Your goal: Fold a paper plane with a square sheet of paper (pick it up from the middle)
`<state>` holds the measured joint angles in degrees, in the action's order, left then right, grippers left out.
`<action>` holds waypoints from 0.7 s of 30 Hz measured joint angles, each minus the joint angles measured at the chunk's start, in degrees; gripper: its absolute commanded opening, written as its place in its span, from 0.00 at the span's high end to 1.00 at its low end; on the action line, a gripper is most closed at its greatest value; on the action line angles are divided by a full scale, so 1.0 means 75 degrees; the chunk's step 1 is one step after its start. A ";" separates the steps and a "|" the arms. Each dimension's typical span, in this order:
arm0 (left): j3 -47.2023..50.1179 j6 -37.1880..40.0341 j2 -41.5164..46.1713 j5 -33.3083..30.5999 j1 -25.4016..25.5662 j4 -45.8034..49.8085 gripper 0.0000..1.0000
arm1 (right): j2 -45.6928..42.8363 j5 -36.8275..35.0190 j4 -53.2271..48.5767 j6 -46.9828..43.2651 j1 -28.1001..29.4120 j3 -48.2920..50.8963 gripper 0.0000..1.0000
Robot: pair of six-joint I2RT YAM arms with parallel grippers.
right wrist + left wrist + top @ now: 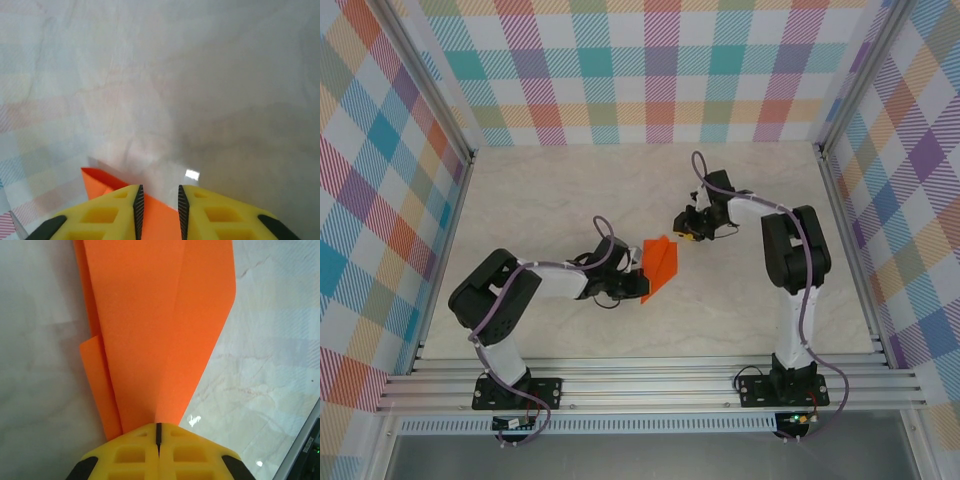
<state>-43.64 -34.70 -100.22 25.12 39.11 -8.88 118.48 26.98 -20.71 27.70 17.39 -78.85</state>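
The orange sheet of paper is folded into a narrow pointed shape with layered flaps and lies near the middle of the table. My left gripper is shut on its near narrow end; in the left wrist view the paper fans out from the closed yellow fingertips. My right gripper sits at the paper's far right corner. It is open, and an orange corner shows under and between its parted jaws, which do not pinch it.
The pale marbled tabletop is walled in by checkered panels on the back and both sides. Aluminium rails run along the near edge where both arm bases are bolted.
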 measured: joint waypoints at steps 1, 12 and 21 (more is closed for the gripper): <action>0.0015 -0.0073 0.0093 -0.0079 0.0082 0.0169 0.93 | -0.0321 0.0000 0.0020 -0.0009 0.0003 0.0294 0.62; -0.0766 -0.0026 0.0979 -0.0839 0.0204 0.2299 0.83 | -0.2390 0.0329 0.0746 0.0393 0.0187 0.3112 0.50; -0.1973 0.0498 0.0367 -0.1139 0.0017 0.2786 0.91 | -0.2428 0.0472 0.1510 0.0938 0.0656 0.3806 0.47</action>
<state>-58.43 -30.96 -97.47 16.58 39.24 12.01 100.27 30.52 -9.39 34.74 22.31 -50.30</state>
